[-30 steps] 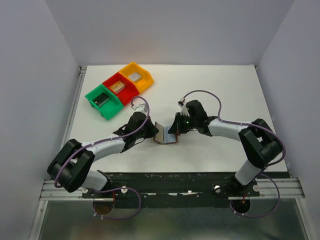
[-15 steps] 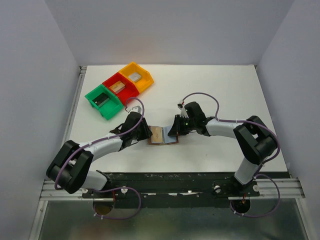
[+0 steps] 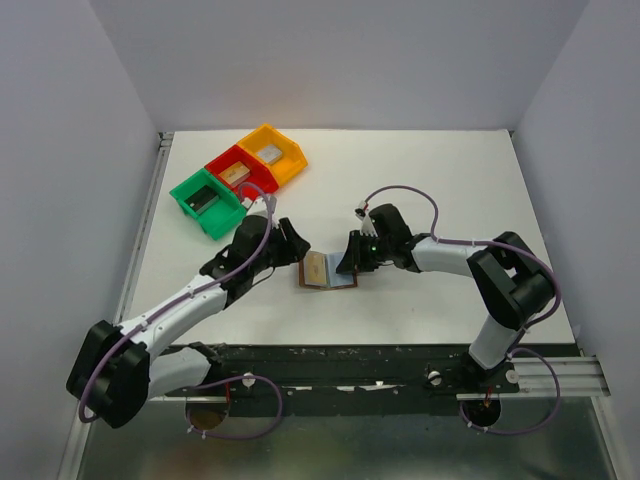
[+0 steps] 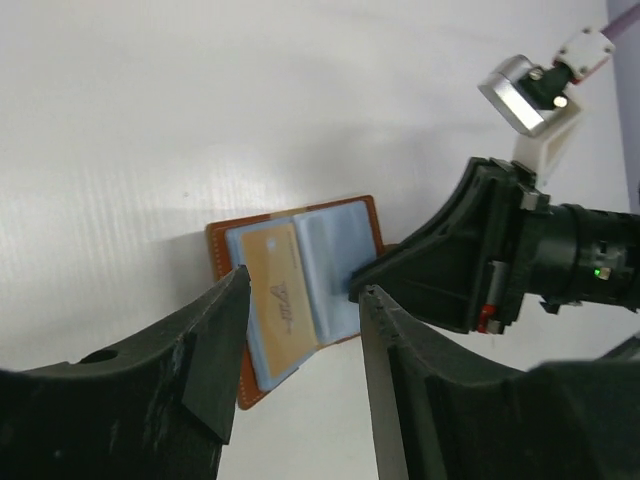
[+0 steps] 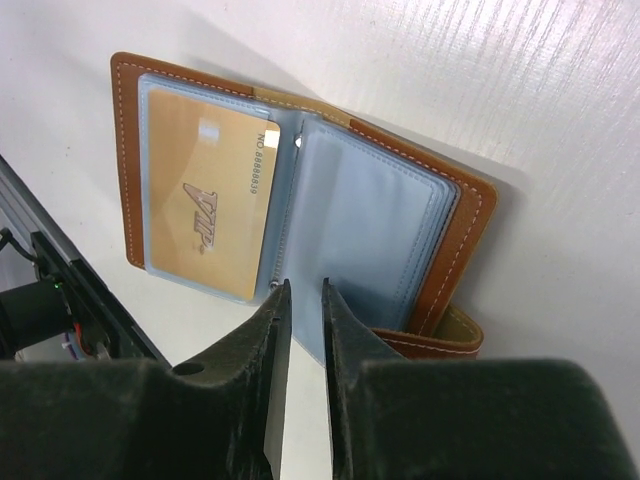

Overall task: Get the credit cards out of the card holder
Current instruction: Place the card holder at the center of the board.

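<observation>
The card holder (image 3: 322, 271) lies open and flat on the table, brown leather rim up (image 4: 214, 243), light-blue inner faces showing (image 5: 375, 225). A gold-tan credit card (image 5: 205, 200) sits in the clear pocket of its left page (image 4: 277, 288). No other credit cards show. My left gripper (image 4: 300, 305) hovers above the holder's far left corner, open, with nothing between its fingers. My right gripper (image 5: 302, 300) stands at the near edge of the right blue page, jaws a narrow gap apart and open, with nothing clamped. The snap tab (image 5: 455, 338) curls under the holder's right end.
Green (image 3: 207, 205), red (image 3: 240, 176) and yellow (image 3: 272, 152) bins stand in a row at the back left, each holding a block. White table stretches behind and right of the holder. The arms' base rail (image 3: 340, 362) runs along the near edge.
My left gripper has opened and let go of the holder's left flap, then pulled back and up. The holder dropped from a raised V to lying flat. The right jaws have parted slightly.
</observation>
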### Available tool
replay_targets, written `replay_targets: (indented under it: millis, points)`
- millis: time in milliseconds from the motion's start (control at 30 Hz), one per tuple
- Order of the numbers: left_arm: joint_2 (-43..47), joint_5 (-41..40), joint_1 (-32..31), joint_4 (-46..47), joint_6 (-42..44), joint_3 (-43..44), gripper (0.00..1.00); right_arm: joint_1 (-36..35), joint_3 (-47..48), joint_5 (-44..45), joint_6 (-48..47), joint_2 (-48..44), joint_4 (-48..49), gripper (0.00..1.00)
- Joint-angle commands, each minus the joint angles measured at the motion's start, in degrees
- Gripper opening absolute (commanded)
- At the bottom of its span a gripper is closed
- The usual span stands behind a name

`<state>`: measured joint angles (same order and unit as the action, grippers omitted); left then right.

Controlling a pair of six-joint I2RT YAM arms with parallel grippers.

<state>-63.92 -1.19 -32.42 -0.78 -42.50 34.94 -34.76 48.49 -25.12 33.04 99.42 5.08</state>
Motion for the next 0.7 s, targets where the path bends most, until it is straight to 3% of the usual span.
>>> replay_targets:
  millis: [0,133,367,667]
  points:
    - [-4.53,7.87,-2.81,7.98,1.36,0.92,0.54,0.22,1.52,0.69,-0.78,-0.54,-1.65,0.27]
    - [-8.67,8.57,-3.61,11.23,0.93,-0.57,0.37,0.14,1.70,0.69,-0.61,-1.06,-2.00,0.28]
    - [-9.65,5.15,-3.44,10.80,-0.21,-3.73,0.23,0.31,1.70,0.69,-0.96,-1.77,-2.53,0.31]
    - [-12.71,2.07,-3.43,10.97,-1.36,-6.90,0.20,0.22,1.70,-0.71,-0.17,-1.77,-1.30,0.31]
